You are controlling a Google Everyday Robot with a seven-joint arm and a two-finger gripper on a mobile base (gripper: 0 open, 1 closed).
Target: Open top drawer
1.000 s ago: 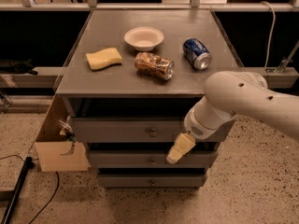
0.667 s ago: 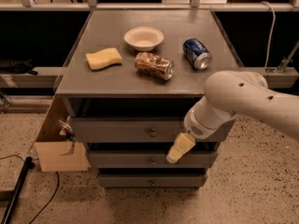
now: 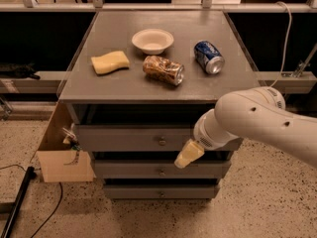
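Observation:
The top drawer (image 3: 124, 138) is the widest grey front of three under the grey table top, with a small round knob (image 3: 162, 142) at its centre. A dark gap shows above its front panel. My gripper (image 3: 188, 155), a tan tip on a white arm (image 3: 257, 120) reaching in from the right, hangs in front of the drawer's lower edge, just right of and slightly below the knob. It does not touch the knob. Two narrower drawer fronts (image 3: 148, 170) lie below.
On the table top (image 3: 114, 86) lie a white bowl (image 3: 152, 40), a yellow sponge (image 3: 109, 62), a crumpled brown can (image 3: 163, 69) and a blue can (image 3: 208, 56) on its side. A tan box-like panel (image 3: 62, 157) stands at the cabinet's left. A black cable (image 3: 17, 202) lies on the floor.

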